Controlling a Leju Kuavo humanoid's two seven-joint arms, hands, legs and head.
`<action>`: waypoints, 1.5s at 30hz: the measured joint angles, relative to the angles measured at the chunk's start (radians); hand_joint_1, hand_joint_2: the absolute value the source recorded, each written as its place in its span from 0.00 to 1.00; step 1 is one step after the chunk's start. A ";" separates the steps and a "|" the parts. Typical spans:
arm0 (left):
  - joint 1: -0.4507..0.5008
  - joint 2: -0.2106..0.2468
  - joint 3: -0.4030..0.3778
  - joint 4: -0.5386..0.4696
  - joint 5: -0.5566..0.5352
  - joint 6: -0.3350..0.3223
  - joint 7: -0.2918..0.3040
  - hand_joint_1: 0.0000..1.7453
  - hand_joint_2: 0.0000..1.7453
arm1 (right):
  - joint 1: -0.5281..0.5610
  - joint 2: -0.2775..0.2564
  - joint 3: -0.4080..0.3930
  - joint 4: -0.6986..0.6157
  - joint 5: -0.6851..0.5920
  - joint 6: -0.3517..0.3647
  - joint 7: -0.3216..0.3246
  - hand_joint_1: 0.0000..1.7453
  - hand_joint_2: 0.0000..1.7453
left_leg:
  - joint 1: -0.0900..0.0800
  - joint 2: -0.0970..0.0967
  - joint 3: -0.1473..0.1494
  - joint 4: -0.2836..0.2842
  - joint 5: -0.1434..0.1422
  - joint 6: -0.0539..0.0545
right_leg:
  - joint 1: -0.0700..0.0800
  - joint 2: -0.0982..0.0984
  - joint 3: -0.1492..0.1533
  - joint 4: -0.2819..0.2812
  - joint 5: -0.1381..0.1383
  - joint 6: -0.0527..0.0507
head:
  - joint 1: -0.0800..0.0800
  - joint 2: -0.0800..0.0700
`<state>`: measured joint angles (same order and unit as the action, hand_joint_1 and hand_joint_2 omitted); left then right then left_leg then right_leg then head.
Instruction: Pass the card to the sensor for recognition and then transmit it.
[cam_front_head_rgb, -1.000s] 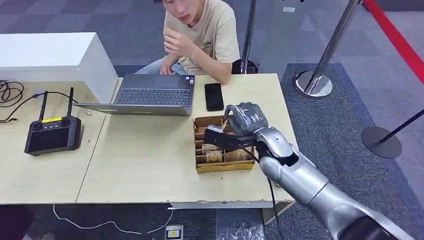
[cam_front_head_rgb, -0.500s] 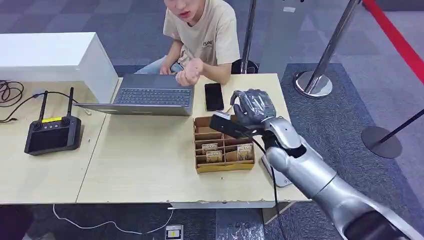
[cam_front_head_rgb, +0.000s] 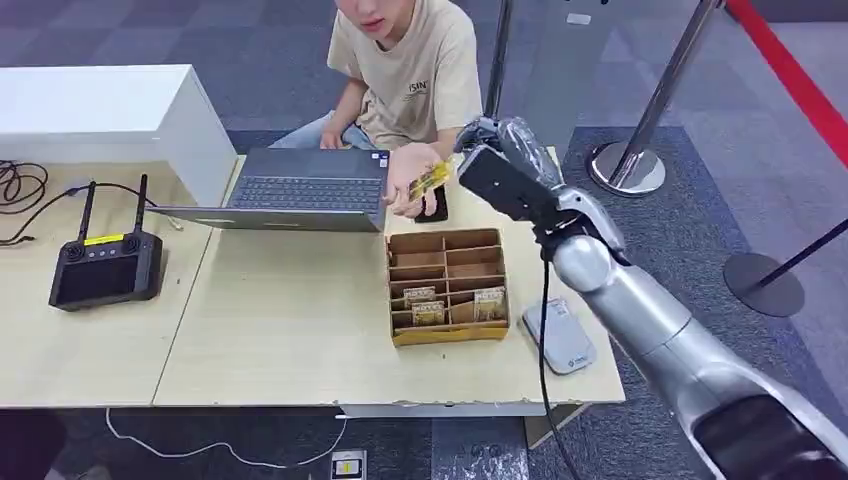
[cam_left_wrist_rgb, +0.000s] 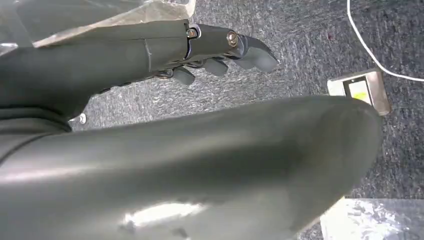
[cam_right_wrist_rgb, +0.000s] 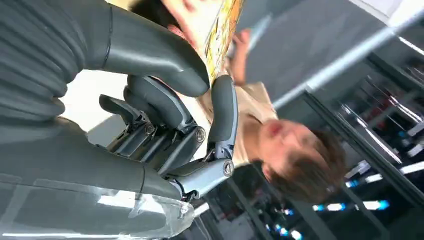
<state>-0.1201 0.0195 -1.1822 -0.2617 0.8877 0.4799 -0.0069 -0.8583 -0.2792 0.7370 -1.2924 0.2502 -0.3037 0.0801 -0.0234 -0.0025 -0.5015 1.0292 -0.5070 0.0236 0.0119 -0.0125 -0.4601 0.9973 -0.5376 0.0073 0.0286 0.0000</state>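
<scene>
Card at the handover: the passing step looks nearly finished.

The right robot hand (cam_front_head_rgb: 497, 150) is raised above the far edge of the worktop (cam_front_head_rgb: 290, 330), pinching the yellow card (cam_front_head_rgb: 432, 178) between thumb and finger, as the right wrist view shows (cam_right_wrist_rgb: 222, 35). A person's hand (cam_front_head_rgb: 410, 180) is up at the card and seems to touch it, though the robot has not let go. The grey sensor pad (cam_front_head_rgb: 560, 336) lies on the worktop just beside the cardboard tray (cam_front_head_rgb: 447, 335), well apart from the card, so the reading step is judged done. What is left is the release. The left robot hand (cam_left_wrist_rgb: 220, 55) hangs over the carpet, holding nothing, fingers held open.
</scene>
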 joint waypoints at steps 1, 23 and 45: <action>0.000 0.000 0.000 0.000 -0.001 0.000 0.000 0.00 0.00 | -0.005 0.003 -0.002 0.005 -0.006 -0.011 -0.004 1.00 1.00 | 0.000 0.000 0.000 0.000 0.000 0.000 | 0.000 0.000 0.000 0.000 0.000 0.000 | 0.000 0.000; -0.001 -0.007 0.000 0.000 -0.015 0.000 0.019 0.00 0.00 | -0.060 0.077 0.047 0.320 0.592 -0.170 0.211 1.00 1.00 | 0.000 0.000 0.000 0.000 0.000 0.000 | 0.000 0.000 0.000 0.000 0.000 0.000 | 0.000 0.000; -0.001 -0.009 -0.002 0.000 -0.037 -0.005 0.036 0.00 0.00 | -0.048 0.116 0.068 0.458 0.718 -0.280 0.281 0.00 0.00 | 0.000 0.000 0.000 0.000 0.000 0.000 | 0.000 0.000 0.000 0.000 0.000 0.000 | 0.000 0.000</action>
<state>-0.1215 0.0107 -1.1845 -0.2617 0.8511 0.4750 0.0294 -0.9062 -0.1629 0.8045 -0.8347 0.9678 -0.5840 0.3613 -0.0233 -0.0025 -0.5015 1.0293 -0.5070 0.0236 0.0119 -0.0125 -0.4603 0.9975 -0.5376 0.0073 0.0290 0.0000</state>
